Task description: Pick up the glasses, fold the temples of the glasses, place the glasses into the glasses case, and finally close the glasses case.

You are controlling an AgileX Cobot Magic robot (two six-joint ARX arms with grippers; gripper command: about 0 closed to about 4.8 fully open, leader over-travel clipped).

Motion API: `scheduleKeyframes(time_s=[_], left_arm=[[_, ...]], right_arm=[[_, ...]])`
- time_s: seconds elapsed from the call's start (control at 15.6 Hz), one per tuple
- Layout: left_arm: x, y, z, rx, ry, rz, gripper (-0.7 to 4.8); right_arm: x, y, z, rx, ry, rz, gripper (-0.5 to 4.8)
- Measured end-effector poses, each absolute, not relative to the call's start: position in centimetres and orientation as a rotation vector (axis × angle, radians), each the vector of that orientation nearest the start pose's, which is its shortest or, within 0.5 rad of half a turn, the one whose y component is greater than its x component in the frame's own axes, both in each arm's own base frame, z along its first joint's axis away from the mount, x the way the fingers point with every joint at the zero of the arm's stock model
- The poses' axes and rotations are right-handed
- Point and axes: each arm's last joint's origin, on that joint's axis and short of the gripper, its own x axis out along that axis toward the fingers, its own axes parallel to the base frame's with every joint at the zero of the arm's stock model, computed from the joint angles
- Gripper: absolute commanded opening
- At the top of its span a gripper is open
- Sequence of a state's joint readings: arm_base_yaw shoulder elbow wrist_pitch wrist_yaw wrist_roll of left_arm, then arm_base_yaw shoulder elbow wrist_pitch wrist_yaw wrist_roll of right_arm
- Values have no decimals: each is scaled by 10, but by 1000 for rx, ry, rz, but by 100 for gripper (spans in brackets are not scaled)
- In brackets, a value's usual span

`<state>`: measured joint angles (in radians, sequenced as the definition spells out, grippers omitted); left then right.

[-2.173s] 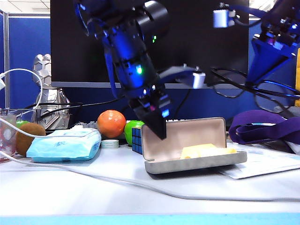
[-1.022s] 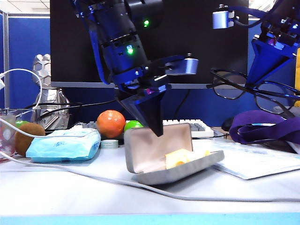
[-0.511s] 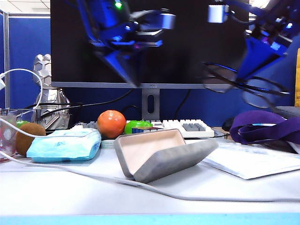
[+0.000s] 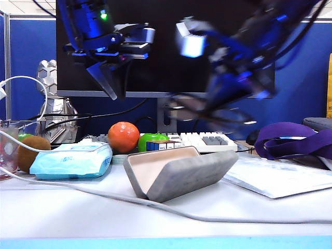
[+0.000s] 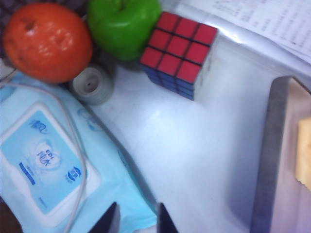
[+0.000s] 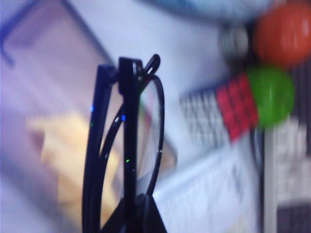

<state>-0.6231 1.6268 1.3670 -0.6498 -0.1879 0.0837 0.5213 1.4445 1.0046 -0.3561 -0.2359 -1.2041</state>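
- A dark monitor (image 4: 166, 46) is filling the back of the scene, standing on its stand (image 4: 166, 116).
- Blue partition walls (image 4: 31, 67) are running behind it on both sides.
- Ceiling tiles (image 4: 28, 7) are showing at the upper corner.
- A white table (image 4: 104, 218) is catching even, bright light.
- A keyboard (image 4: 207, 141) is lying below the monitor.

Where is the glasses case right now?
Exterior view: the glasses case stands open on the table's middle, just in front of the Rubik's cube, right of the wipes packet.
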Motion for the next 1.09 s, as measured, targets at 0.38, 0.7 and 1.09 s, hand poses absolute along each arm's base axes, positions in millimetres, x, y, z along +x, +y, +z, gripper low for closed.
scheduleKeyframes(time_s=[0.38, 0.7, 1.09], left_arm=[[290, -190, 286, 380, 846, -473, 110], [290, -190, 286, 379, 846, -474, 110], [290, -190, 286, 379, 847, -474, 110]], right_arm=[[263, 194, 208, -1370, 250, 1206, -5], [266, 194, 195, -1435, 296, 1214, -5], [262, 192, 193, -1479, 345, 1229, -5]])
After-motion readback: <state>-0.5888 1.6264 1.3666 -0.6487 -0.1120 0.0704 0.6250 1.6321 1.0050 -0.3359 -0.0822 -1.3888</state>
